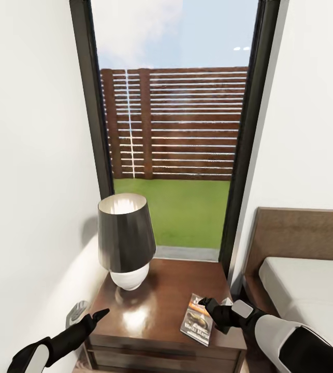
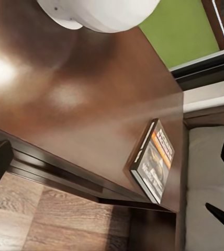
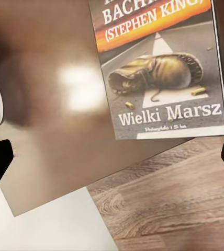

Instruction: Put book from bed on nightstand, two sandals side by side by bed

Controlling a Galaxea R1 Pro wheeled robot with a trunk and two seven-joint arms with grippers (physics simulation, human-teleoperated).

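The book [image 1: 196, 320] lies flat on the front right corner of the dark wooden nightstand [image 1: 161, 290], cover up. In the right wrist view the book [image 3: 161, 68] reads "Wielki Marsz". It also shows in the left wrist view as the book [image 2: 154, 159] near the nightstand's edge. My right gripper [image 1: 210, 311] hovers just over the book's near edge, open, with its fingertips wide apart and nothing between them [image 3: 112, 157]. My left gripper [image 1: 96, 317] is open at the nightstand's front left corner, apart from the book. The bed [image 1: 311, 285] stands to the right. The sandals are out of view.
A lamp [image 1: 125, 238] with a dark shade and white base stands on the nightstand's back left. A white wall closes in on the left. A tall black-framed window [image 1: 176, 129] is behind the nightstand. The wood-plank floor [image 3: 175, 209] shows below its front edge.
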